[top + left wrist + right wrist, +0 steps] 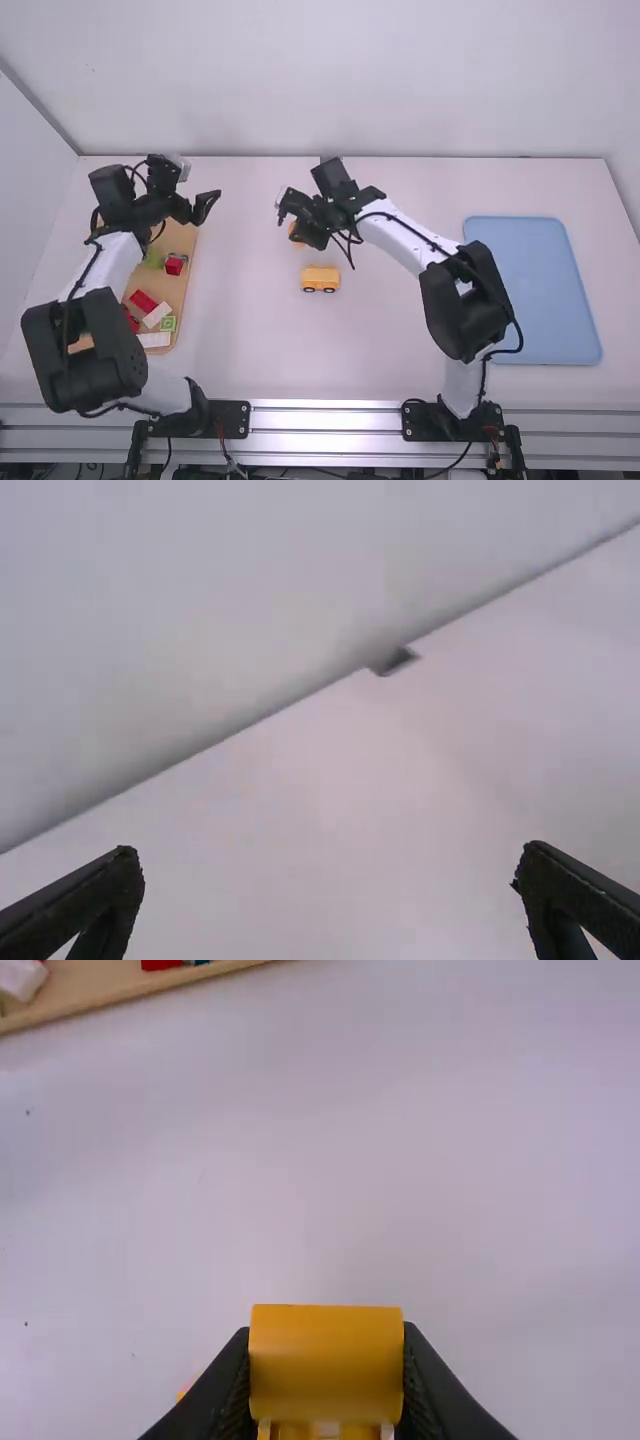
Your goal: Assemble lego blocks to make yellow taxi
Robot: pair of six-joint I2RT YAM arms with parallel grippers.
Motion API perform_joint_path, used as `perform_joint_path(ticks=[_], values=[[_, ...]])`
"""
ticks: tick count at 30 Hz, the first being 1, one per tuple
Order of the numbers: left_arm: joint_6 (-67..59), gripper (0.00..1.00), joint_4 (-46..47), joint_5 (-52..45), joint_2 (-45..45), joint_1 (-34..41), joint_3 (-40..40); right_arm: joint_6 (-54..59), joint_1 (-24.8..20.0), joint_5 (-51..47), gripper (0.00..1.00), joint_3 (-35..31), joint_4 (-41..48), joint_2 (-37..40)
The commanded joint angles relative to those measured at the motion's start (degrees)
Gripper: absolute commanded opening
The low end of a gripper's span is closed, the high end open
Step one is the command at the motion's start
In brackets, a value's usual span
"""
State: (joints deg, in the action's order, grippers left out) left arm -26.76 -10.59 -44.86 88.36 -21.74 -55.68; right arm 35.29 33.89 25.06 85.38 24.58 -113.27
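Observation:
In the high view my left gripper (206, 205) is over the table just right of the wooden tray; in the left wrist view that gripper (330, 852) has its fingers wide apart with nothing between them. My right gripper (294, 222) hangs above the table's middle, shut on a yellow block (295, 232). Seen from the right wrist, the gripper (325, 1332) clasps the smooth, rounded yellow block (325, 1362) from both sides; something yellow and white shows just under it. A yellow car body (321, 278) with dark wheels stands on the table a little nearer the arm bases.
The wooden tray (186, 290) at the left holds red, white and green blocks, partly covered by the left arm; its edge (130, 998) crosses the right wrist view's corner. A blue tray (532, 290) lies at the right. White wall rises behind the table (400, 320).

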Motion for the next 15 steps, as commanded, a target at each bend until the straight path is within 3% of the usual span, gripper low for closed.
perform_joint_path(ticks=[1,9,15], values=[[4.55,0.99,-2.40,8.68,-5.11,-0.79,5.22,2.34,1.29,-2.01,0.00,3.98,1.92,-4.44],[11.13,0.99,-11.19,17.40,-19.43,-4.26,19.28,7.65,7.41,-6.88,0.00,15.85,15.28,-13.99],[11.10,0.99,-12.63,17.70,-23.80,-5.88,23.85,11.67,11.34,-9.40,0.00,17.25,17.44,-15.65]])
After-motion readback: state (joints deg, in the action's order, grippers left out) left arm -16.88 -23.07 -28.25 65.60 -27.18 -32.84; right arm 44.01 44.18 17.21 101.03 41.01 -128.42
